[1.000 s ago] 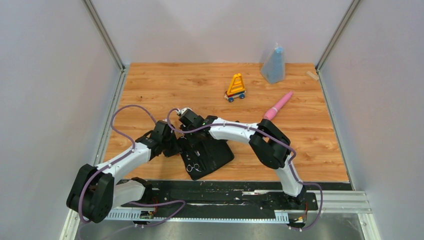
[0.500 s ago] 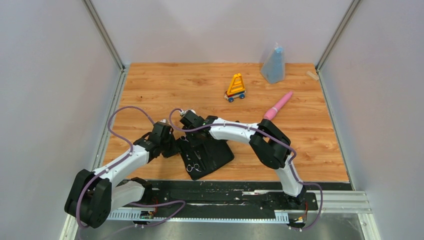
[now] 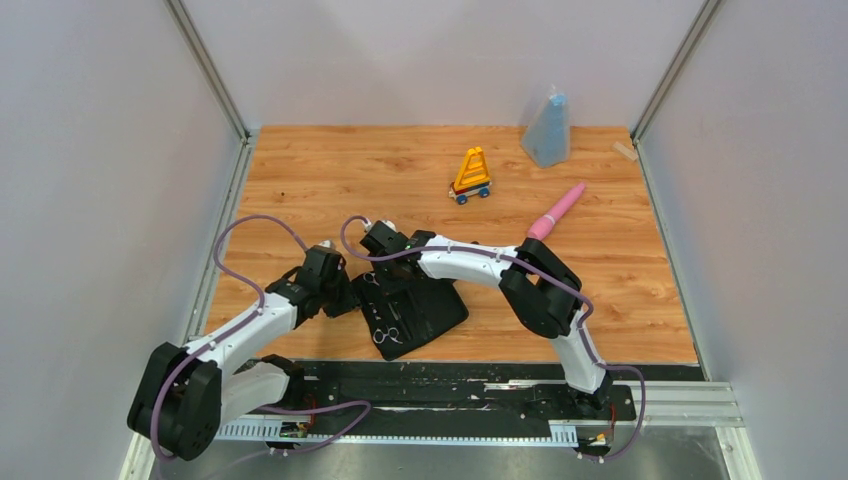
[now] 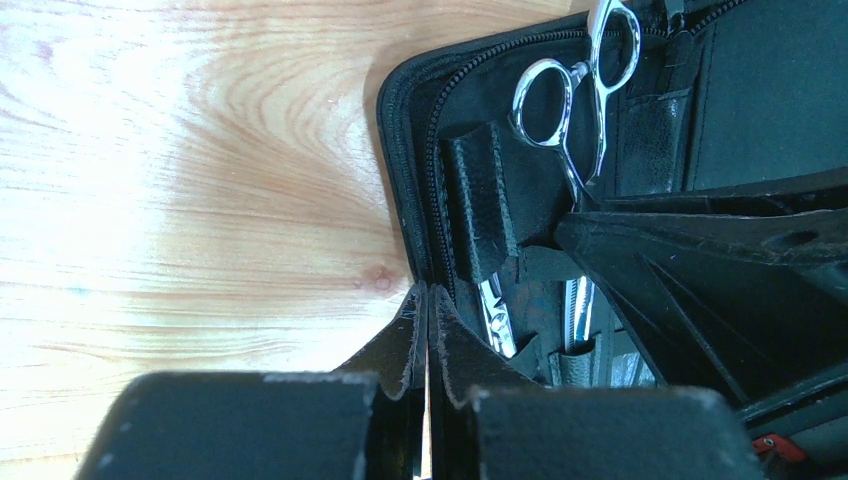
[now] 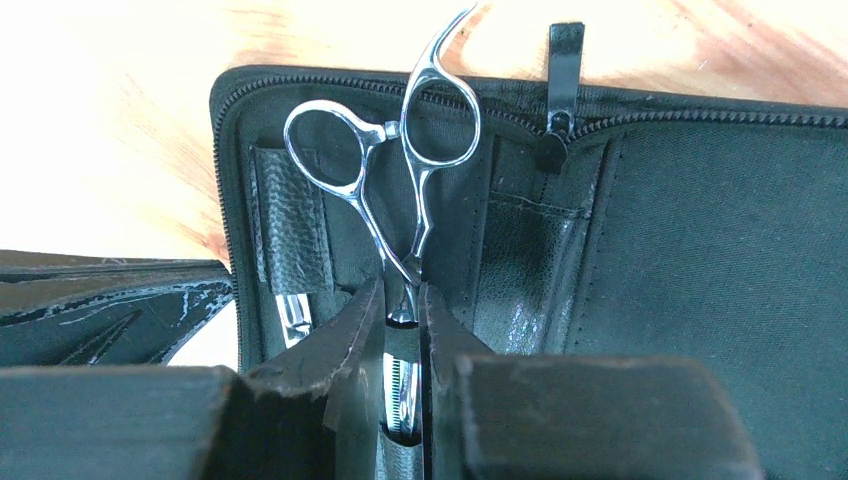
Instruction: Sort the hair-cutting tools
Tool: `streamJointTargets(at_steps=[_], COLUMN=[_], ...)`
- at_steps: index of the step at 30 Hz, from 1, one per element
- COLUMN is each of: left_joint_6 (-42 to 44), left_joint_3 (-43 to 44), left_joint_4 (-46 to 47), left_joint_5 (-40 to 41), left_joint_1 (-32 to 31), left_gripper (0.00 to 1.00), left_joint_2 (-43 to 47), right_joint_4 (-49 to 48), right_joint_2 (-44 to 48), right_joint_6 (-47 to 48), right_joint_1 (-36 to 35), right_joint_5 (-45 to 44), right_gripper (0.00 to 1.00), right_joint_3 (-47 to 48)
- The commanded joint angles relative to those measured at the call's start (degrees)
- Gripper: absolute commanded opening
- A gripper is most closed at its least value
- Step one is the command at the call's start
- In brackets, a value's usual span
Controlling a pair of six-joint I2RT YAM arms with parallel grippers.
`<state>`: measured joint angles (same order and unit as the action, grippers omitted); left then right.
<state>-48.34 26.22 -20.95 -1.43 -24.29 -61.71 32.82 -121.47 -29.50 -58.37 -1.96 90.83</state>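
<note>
Right claw (image 5: 402,300): nearly closed, pinching the slim silver metal scissors (image 5: 420,215) just below the pivot. The finger rings stick out ahead of its tips and the blades run back between the fingers.
Why held so: a grip on the blades probably lets them slide into a sleeve of the open black zippered fabric case (image 5: 225,180) that lies under the claw.
Left claw (image 4: 427,300): fully closed and holding nothing. Its tips touch the case's zip edge just ahead, likely to pin the case against sliding.
Second silver scissors (image 3: 388,335): lying in the case, towards the robot from the right claw.
Black combs: cannot be made out.
</note>
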Motion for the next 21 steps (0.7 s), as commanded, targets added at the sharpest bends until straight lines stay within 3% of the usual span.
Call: streamJointTargets(at_steps=[1, 4, 8, 14, 21], left_joint_6=[-1.0, -1.2, -1.5, -1.3, -0.3], left_joint_3=[-0.1, -0.1, -0.1, -0.1, 0.4], left_joint_4=[0.2, -0.3, -0.6, 0.0, 3.3], left_joint_5=[0.6, 0.7, 0.0, -0.8, -0.6], left_joint_1=[-0.1, -0.1, -0.1, -0.1, -0.1], left_gripper=[0.0, 0.03, 0.28, 0.47, 0.43], left_joint_2=[2.3, 3.5, 5.4, 6.3, -0.8], right_joint_4=[5.0, 5.1, 4.7, 4.1, 1.4], right_joint_2=[2.6, 3.8, 3.9, 3.4, 4.2], right_joint_6=[0.6, 1.5, 2.6, 3.3, 2.6], right_joint_1=[-0.3, -0.3, -0.3, -0.2, 1.2], right_joint_5=[1.0, 1.0, 0.4, -0.2, -1.9], right_gripper=[0.05, 0.14, 0.26, 0.35, 0.37], right_joint_3=[0.5, 0.0, 1.8, 4.5, 4.1])
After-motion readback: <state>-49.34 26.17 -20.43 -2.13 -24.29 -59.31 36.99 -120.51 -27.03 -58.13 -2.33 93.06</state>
